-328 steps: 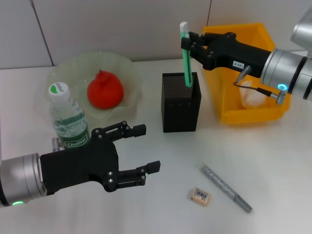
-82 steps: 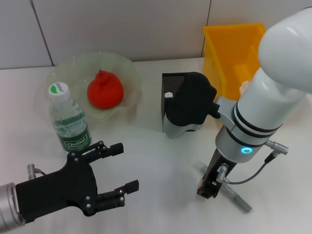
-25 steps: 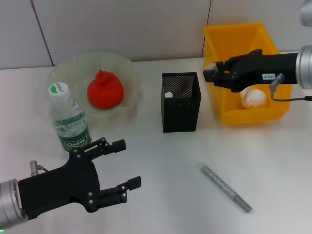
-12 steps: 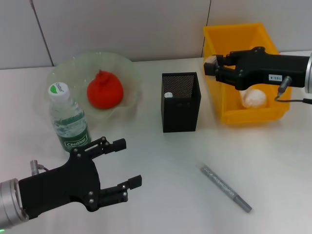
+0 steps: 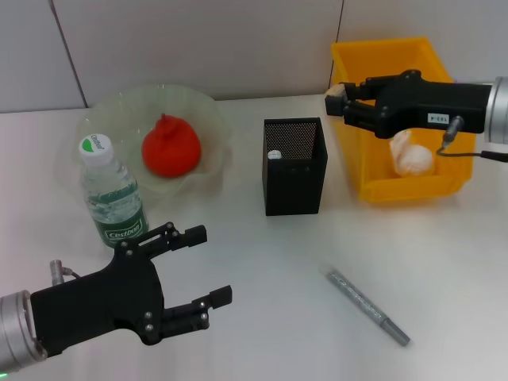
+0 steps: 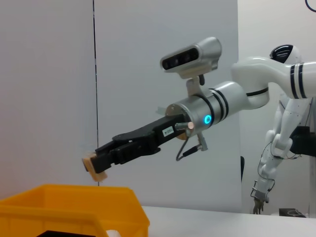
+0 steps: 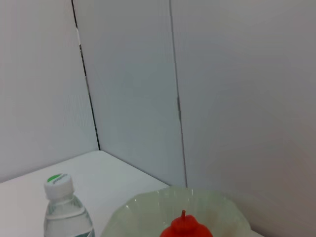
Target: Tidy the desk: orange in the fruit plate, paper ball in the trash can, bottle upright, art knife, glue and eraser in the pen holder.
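- The right gripper [image 5: 336,100] pinches the eraser [image 5: 334,98] in the air between the pen holder [image 5: 294,167] and the trash can [image 5: 401,119]; its long axis can't be told.
- The left gripper [image 5: 200,268] hovers low, fingers spread.

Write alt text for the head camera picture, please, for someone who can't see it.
The right tool holds a small beige eraser in the air between a black mesh pen holder and a yellow trash can. The open left tool hovers near an upright bottle.
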